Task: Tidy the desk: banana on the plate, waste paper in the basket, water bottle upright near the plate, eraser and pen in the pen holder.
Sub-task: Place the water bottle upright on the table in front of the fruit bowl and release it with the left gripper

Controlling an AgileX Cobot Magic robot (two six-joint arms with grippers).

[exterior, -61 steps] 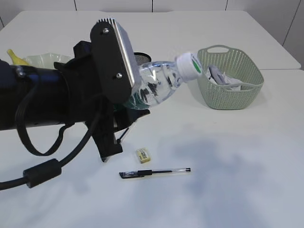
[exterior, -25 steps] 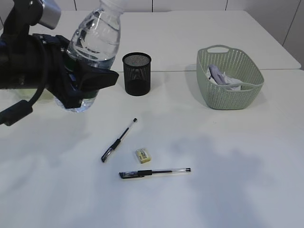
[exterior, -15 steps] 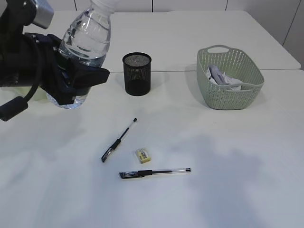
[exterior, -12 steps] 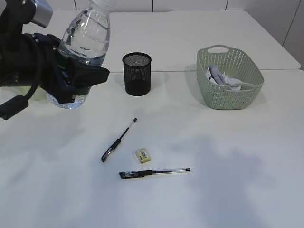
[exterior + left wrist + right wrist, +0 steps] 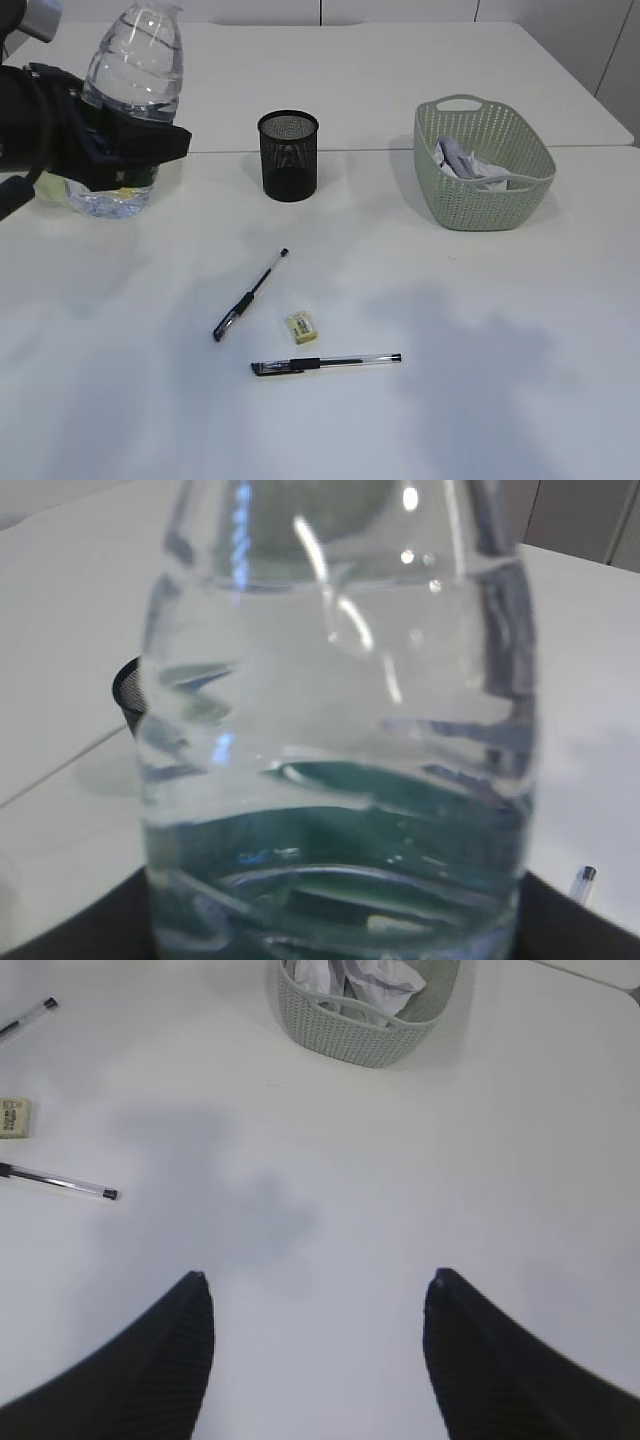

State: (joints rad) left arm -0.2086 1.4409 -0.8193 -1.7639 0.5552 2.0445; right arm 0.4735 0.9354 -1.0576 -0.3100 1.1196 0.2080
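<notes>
The water bottle [image 5: 130, 75] stands nearly upright at the far left, with my left gripper [image 5: 122, 150] shut on its green-labelled lower body. Its base is well above the desk [image 5: 400, 420]. The bottle [image 5: 335, 730] fills the left wrist view. The black mesh pen holder [image 5: 288, 155] is empty-looking at centre back. Two pens [image 5: 250, 295] [image 5: 325, 363] and the eraser [image 5: 301, 327] lie on the desk. The basket [image 5: 485, 170] holds waste paper [image 5: 468, 160]. My right gripper [image 5: 317, 1277] hangs open over bare desk. Banana and plate are hidden behind the left arm.
The right wrist view shows the basket [image 5: 365, 1015] ahead, and the eraser [image 5: 12, 1118] and a pen [image 5: 55, 1182] at the left. A seam line [image 5: 380, 150] crosses the desk behind the pen holder.
The left arm has carried the bottle further left, and it now stands straighter. Pens, eraser, holder and basket have not moved.
</notes>
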